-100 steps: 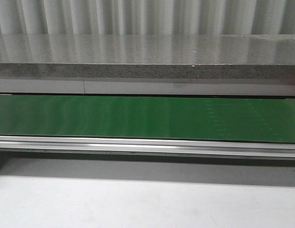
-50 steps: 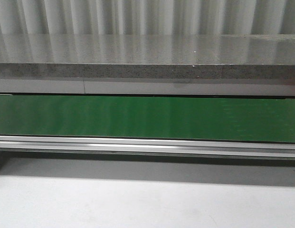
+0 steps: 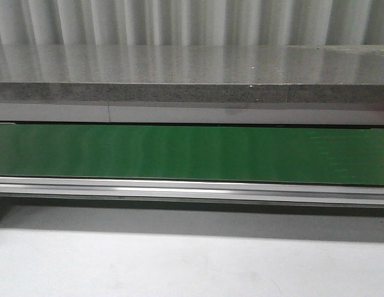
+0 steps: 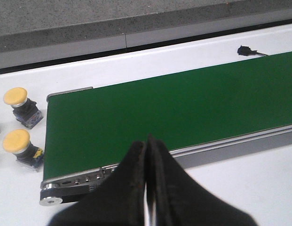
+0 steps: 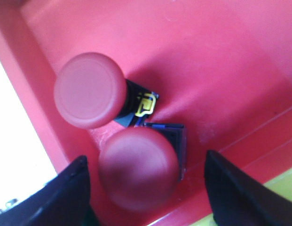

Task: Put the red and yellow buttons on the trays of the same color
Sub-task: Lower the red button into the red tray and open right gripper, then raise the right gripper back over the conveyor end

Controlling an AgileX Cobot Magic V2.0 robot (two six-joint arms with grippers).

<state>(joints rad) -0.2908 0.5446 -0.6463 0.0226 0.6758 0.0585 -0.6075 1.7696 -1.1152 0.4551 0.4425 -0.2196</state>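
We see 2 red buttons inside the red tray (image 5: 221, 61), close to one wall. The nearer red button (image 5: 138, 168) sits between the right gripper (image 5: 145, 188) fingers, its mushroom cap facing the camera, so its long axis runs roughly up toward the lens; its dark base pokes out to one side. The other red button (image 5: 89, 89) is tipped, cap turned away from the first, dark base with a yellow clip touching or just beside the first one's base. The right jaws are spread wide, both dark fingers (image 5: 66, 197) clear of the cap, gripping nothing. A strip of yellow shows past the tray rim; we can't tell what it is.

2 yellow buttons (image 4: 16, 96) (image 4: 16, 141) stand on the white table (image 4: 258, 183) just off the end of the green conveyor belt (image 4: 174, 108), caps up, bases slightly angled. The left gripper (image 4: 146, 188) has its jaws pressed together, empty, above the belt's metal edge rail.

The front view shows only the green belt (image 3: 192, 153), its aluminium rail, a grey speckled counter (image 3: 192, 68) behind, and a corrugated wall.
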